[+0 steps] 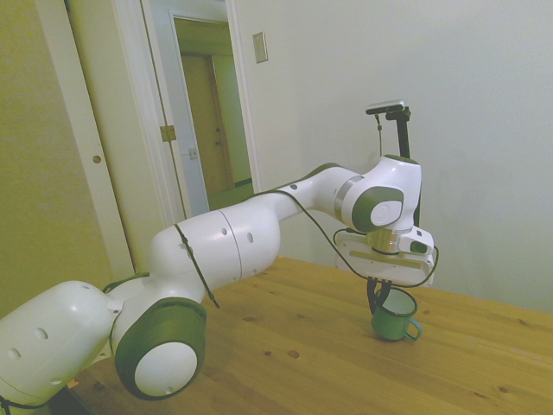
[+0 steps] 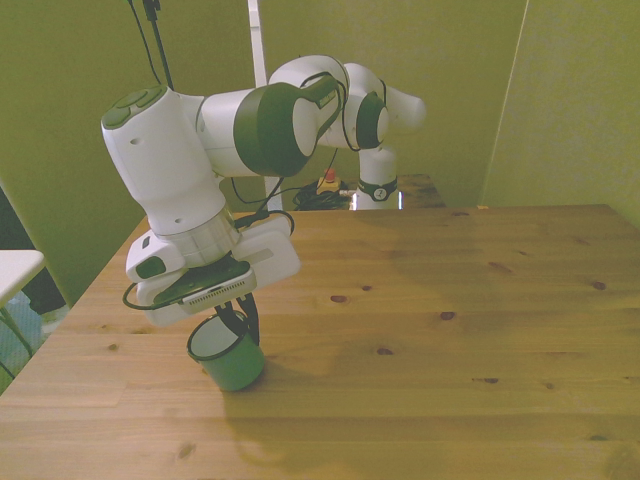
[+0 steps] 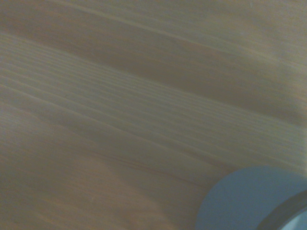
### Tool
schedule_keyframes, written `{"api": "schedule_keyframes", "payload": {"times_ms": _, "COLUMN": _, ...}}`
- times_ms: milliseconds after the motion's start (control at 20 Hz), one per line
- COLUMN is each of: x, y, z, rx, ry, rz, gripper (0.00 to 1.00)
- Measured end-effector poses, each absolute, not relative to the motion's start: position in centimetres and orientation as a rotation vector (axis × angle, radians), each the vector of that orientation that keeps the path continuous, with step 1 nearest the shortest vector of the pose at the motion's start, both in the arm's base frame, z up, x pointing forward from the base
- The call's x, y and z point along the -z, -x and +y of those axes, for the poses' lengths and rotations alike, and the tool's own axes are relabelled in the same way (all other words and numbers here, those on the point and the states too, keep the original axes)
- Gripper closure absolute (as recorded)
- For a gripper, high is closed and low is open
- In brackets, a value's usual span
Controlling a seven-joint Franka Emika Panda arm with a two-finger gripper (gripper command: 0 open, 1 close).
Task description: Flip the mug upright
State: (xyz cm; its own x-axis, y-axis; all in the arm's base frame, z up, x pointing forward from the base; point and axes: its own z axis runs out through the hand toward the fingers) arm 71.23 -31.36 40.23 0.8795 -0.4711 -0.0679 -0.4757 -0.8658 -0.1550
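Side view: the mug [image 1: 394,315] is seen held tilted at the table [image 1: 484,363] top, opening upward, with its handle turned away from the arm. The gripper [image 1: 378,296] is placed directly above it, and the rim nearest the arm is clasped between its dark fingers, one inside and one outside. In the front view the mug [image 2: 230,359] is found near the table's edge at the front view's left. Probably straightening, letting go and a straight lift are needed, because the mug's axis is still tilted.
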Motion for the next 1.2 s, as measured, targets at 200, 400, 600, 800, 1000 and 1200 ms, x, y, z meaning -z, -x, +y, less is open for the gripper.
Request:
{"api": "schedule_keyframes", "payload": {"times_ms": 200, "x": -40.0, "y": -71.4, "z": -31.4, "rx": -0.024, "ry": 2.887, "rz": 0.749, "gripper": 0.0}}
{"api": "schedule_keyframes", "payload": {"times_ms": 400, "x": -40.0, "y": -71.6, "z": -31.3, "rx": -0.023, "ry": 2.884, "rz": 0.761, "gripper": 0.0}}
{"api": "schedule_keyframes", "payload": {"times_ms": 600, "x": -39.8, "y": -71.8, "z": -30.8, "rx": -0.027, "ry": 2.883, "rz": 0.763, "gripper": 0.0}}
{"api": "schedule_keyframes", "payload": {"times_ms": 800, "x": -39.8, "y": -72.0, "z": -30.4, "rx": -0.028, "ry": 2.882, "rz": 0.768, "gripper": 0.0}}
{"api": "schedule_keyframes", "payload": {"times_ms": 1000, "x": -41.3, "y": -72.0, "z": -30.2, "rx": 0.01, "ry": 2.888, "rz": 0.765, "gripper": 0.0}}
{"api": "schedule_keyframes", "payload": {"times_ms": 1200, "x": -44.6, "y": -71.8, "z": -30.0, "rx": 0.093, "ry": 2.895, "rz": 0.769, "gripper": 0.0}}
